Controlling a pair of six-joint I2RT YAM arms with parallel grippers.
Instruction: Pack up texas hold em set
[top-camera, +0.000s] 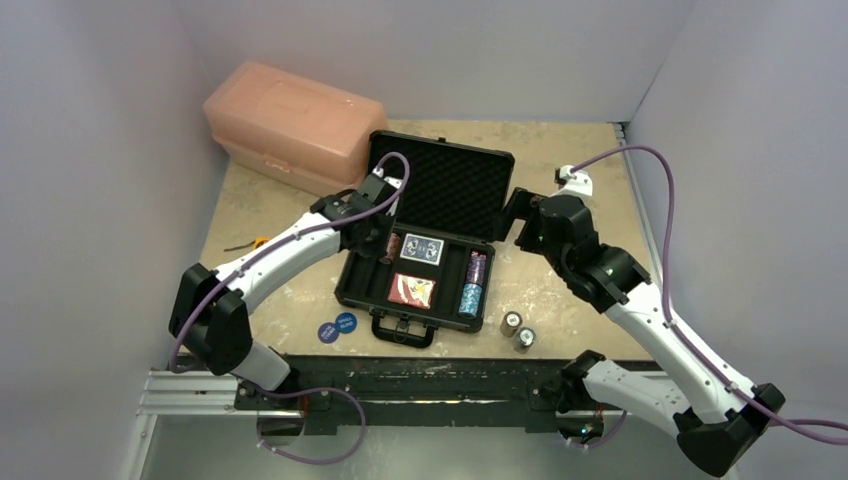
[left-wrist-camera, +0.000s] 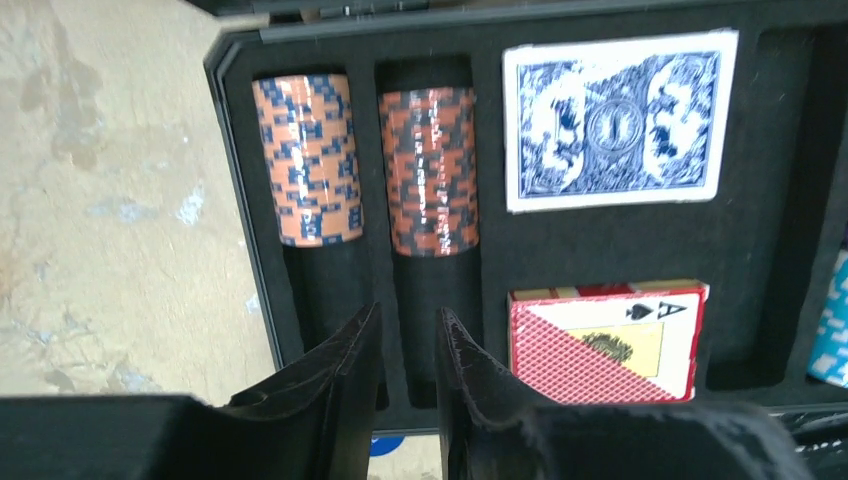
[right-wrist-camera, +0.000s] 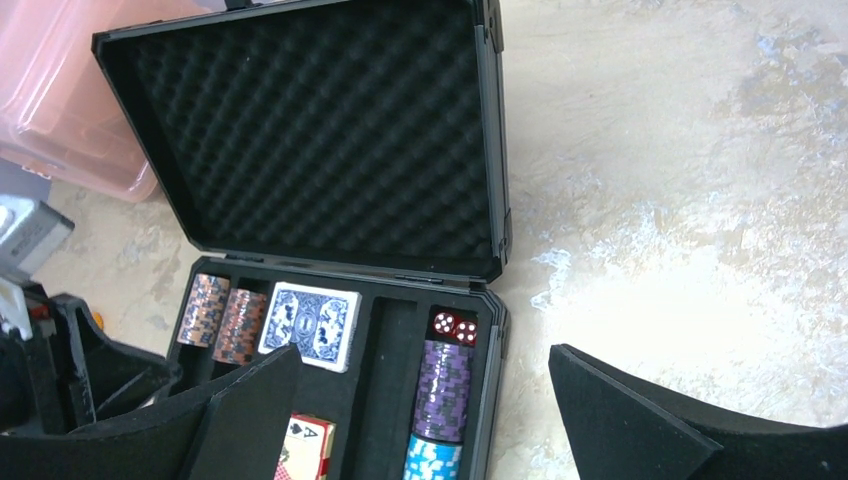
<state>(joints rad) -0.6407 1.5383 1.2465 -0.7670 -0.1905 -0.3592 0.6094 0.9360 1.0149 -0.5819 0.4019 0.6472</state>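
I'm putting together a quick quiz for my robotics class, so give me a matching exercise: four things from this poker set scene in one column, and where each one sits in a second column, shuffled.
Things:
1. blue card deck
2. blue round discs
3. loose chip stacks
4. pink plastic box

Places:
A. on the table, right of the briefcase
B. on the table, beyond the briefcase's far left corner
C. inside the briefcase, in the far card slot
D. on the table, by the briefcase's near left corner

Pairs: 1-C, 2-D, 3-A, 4-B
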